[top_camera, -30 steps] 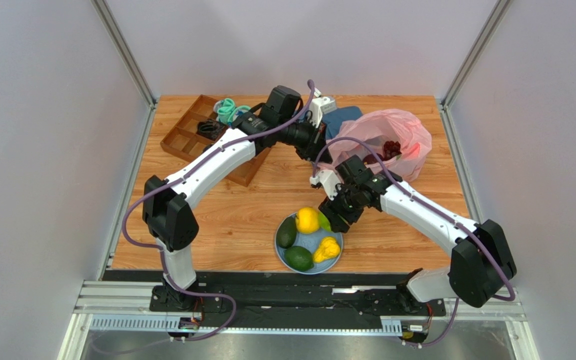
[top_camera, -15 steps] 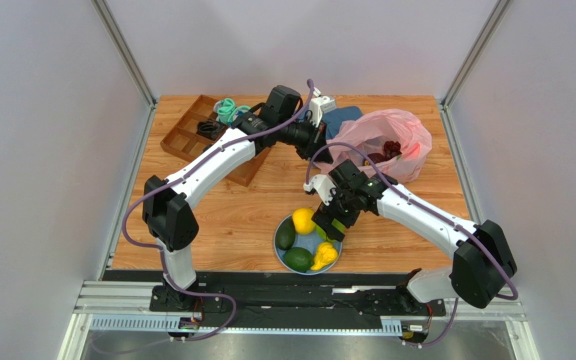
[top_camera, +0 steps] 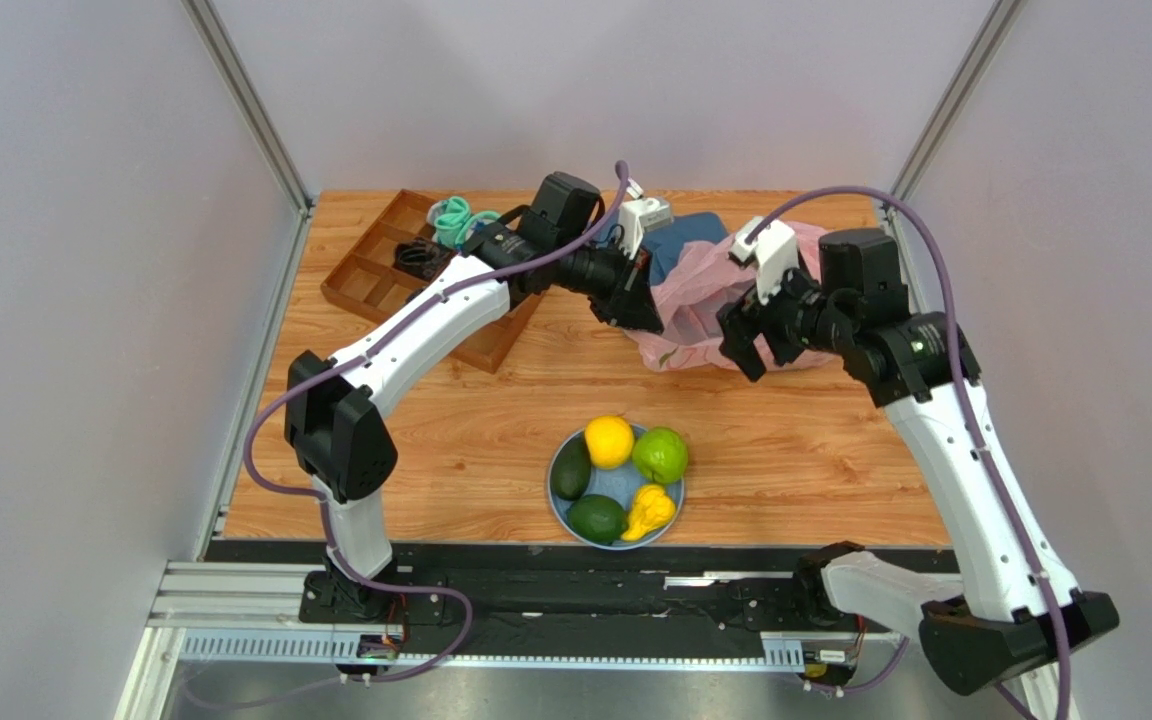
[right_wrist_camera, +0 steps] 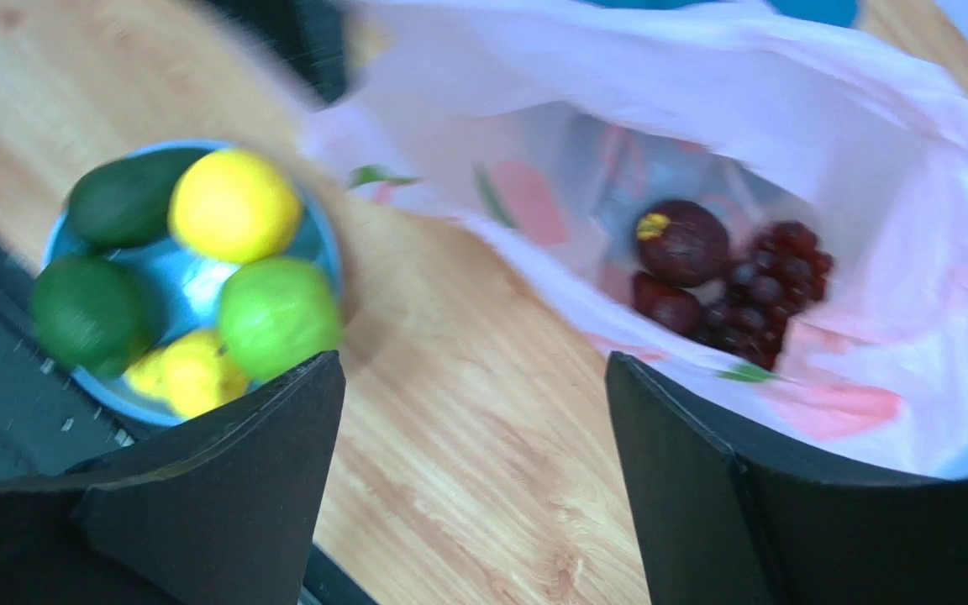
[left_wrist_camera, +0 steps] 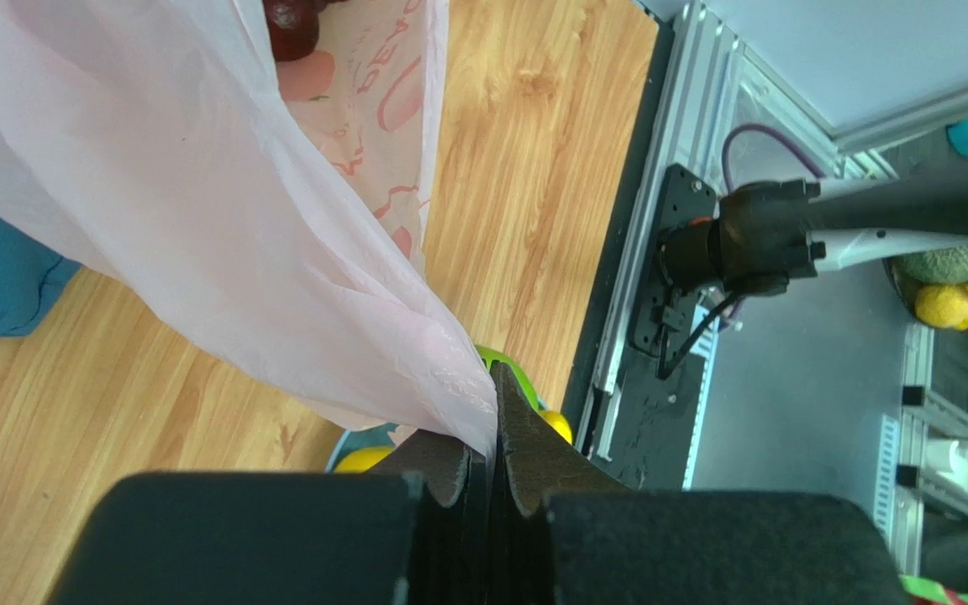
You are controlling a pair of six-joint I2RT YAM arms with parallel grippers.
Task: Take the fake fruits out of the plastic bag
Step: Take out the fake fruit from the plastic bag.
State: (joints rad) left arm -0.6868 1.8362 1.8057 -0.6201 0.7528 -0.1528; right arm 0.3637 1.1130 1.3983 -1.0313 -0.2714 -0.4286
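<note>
**Bag mouth held up, two fruits left inside**

My left jaws are pinched flat on a fold of the plastic bag (left_wrist_camera: 262, 252), with the film gathered to a point between them. I judge this hold is what lifts the mouth and turns it toward my right arm. The bag lies at the far side of the desk (top_camera: 447, 435), partly over a dark blue cloth (top_camera: 687, 237). It is thin, translucent pink film, crinkled and limp, with faint red printing. I expect it would sag shut if released.

My right jaws stand wide with nothing between them, hanging just beside the bag's open mouth, so that wrist camera looks straight in. At the bottom lies a dark red fruit (right_wrist_camera: 682, 242), round and glossy, touching a purple grape bunch (right_wrist_camera: 773, 284), a knobbly cluster of small beads.

The other fruits sit on a blue plate (top_camera: 555, 465) near the arm bases: a yellow citrus (top_camera: 609, 441), a lime-green apple (top_camera: 660, 455), a dark green avocado, a rounder dark green fruit and a lumpy yellow pear (top_camera: 647, 513). They look smooth and hard and are packed close together. With little bare plate left, I think a round fruit set down there could roll off.
</note>
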